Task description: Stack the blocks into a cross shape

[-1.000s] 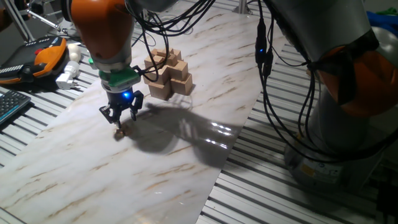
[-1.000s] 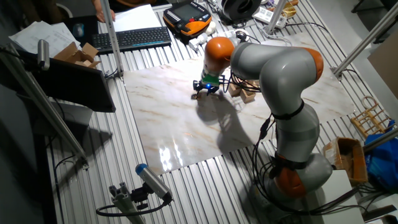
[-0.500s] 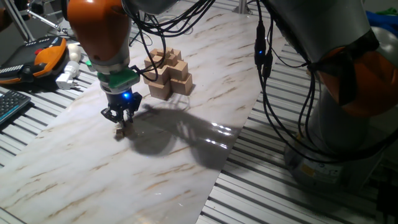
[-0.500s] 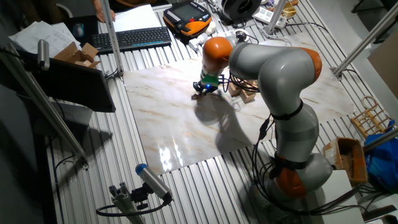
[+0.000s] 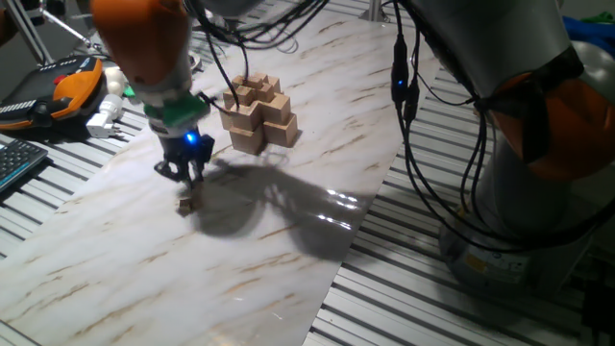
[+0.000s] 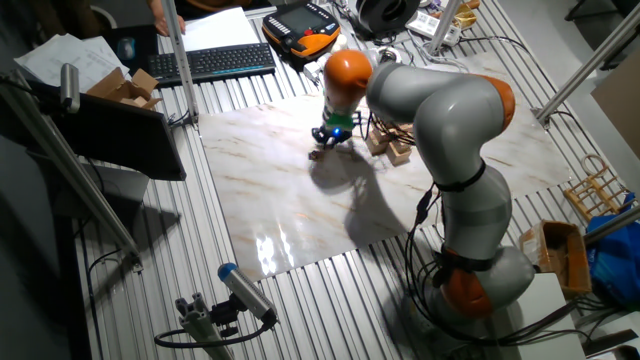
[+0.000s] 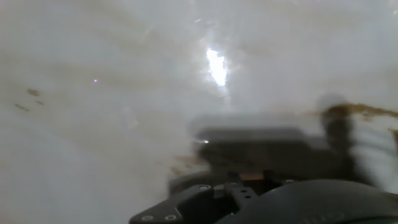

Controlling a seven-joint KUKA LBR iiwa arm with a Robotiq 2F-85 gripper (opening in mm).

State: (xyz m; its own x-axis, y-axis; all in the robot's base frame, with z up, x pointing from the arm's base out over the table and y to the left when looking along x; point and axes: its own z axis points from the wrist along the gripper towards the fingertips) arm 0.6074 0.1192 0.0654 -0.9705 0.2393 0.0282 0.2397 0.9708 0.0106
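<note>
The KUKA arm leans over the marble-look tabletop with its orange wrist tilted, and the gripper points down at the board, just above one of the blocks, a tiny tan wooden cube sitting on the surface under and slightly in front of the fingertips. In the other fixed view the gripper sits right over the same little block. The fingers look drawn close together and a small wooden cube is pinched between them, but everything's blurry. The hand view is just a smear of white marble and dark gripper parts, no help there. The cross shape stands well apart from the block, further back on the table: a tiered pile of light-tan cubes, bigger ones at the base and smaller ones on top. From the other side it is mostly hidden behind the arm.
</note>
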